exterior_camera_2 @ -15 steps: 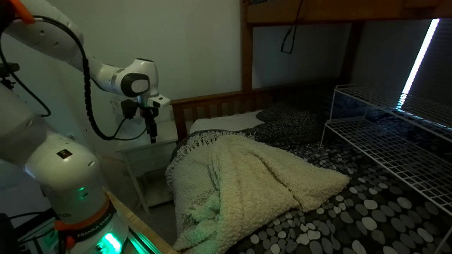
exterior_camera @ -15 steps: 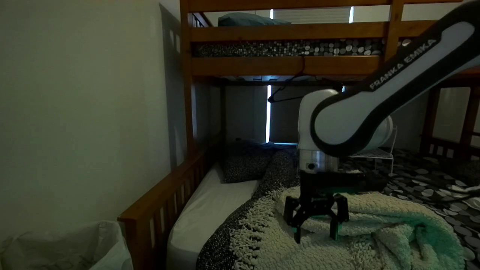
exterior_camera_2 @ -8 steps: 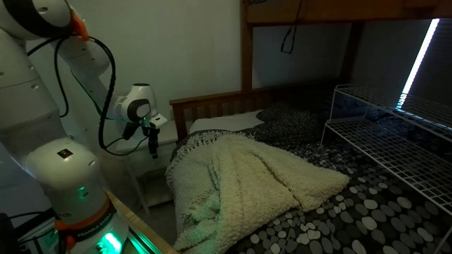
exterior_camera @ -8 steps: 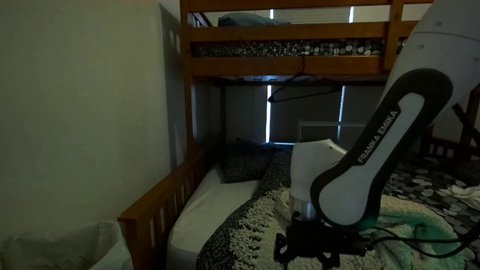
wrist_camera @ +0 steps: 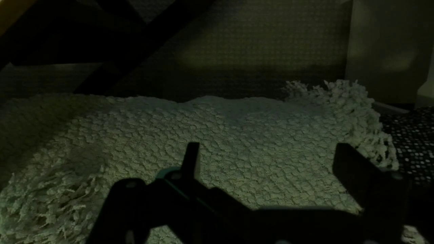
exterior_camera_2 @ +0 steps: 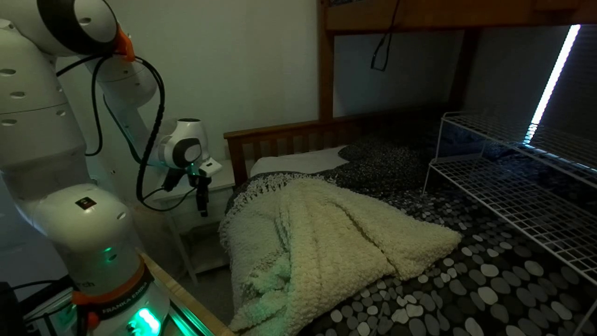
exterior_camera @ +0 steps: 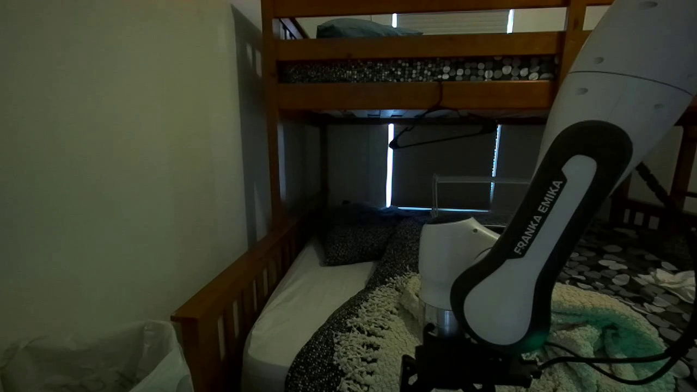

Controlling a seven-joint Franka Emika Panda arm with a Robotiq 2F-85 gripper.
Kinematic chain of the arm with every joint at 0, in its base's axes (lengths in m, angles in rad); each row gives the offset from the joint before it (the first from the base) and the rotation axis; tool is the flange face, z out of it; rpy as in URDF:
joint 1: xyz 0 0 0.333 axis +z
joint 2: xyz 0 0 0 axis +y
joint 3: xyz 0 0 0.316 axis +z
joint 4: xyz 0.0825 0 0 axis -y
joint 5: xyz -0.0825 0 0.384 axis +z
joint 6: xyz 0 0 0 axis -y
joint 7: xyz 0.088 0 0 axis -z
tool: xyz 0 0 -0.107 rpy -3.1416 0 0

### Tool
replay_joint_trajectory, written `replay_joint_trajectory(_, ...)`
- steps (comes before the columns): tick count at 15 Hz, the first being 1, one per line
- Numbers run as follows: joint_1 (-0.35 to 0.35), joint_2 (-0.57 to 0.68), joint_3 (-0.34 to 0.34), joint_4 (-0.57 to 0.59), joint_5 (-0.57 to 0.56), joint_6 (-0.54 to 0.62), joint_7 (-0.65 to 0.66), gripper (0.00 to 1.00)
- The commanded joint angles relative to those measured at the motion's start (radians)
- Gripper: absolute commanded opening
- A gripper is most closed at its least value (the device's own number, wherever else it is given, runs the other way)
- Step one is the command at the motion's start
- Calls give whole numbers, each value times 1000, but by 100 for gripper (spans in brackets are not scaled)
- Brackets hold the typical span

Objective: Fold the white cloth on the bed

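Presumably for pinching: gripper [wrist_camera: 268, 145] is being held, jaws wide, empty; rumpled white cloth [exterior_camera_2: 322, 228] is being supported by bed [exterior_camera_2: 326, 81].

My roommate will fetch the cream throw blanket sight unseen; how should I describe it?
At the lower level of the wooden bunk bed, find the dark bedspread with grey dots. The cream-white throw blanket lies rumpled over it. Its nubbly texture and tasselled fringe set it apart from the smooth white sheet and the speckled pillow.
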Motion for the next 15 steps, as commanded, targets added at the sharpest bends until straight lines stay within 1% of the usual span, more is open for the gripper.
replay_joint_trajectory(1, 53, -3, -52, 0, 9, -2, -7, 100)
replay_joint_trajectory(4, 53, -3, -52, 0, 9, -2, -7, 100)
replay_joint_trajectory(5, 59, 13, -53, 11, 23, -7, -26, 100)
replay_joint_trajectory(6, 79, 62, -64, 32, -51, 4, 33, 100)
replay_joint_trajectory(8, 119, 113, -79, 48, -118, 23, 79, 100)
replay_joint_trajectory(9, 140, 141, -86, 58, -128, 27, 85, 100)
replay_joint_trajectory(10, 170, 169, -109, 63, -181, 35, 140, 100)
replay_joint_trajectory(11, 198, 199, -133, 74, -220, 44, 168, 100)
replay_joint_trajectory(12, 245, 225, -184, 81, -310, 67, 249, 100)
replay_joint_trajectory(13, 272, 255, -216, 95, -405, 80, 333, 100)
replay_joint_trajectory(14, 334, 285, -285, 117, -483, 81, 402, 100)
replay_joint_trajectory(15, 365, 330, -329, 146, -568, 91, 476, 100)
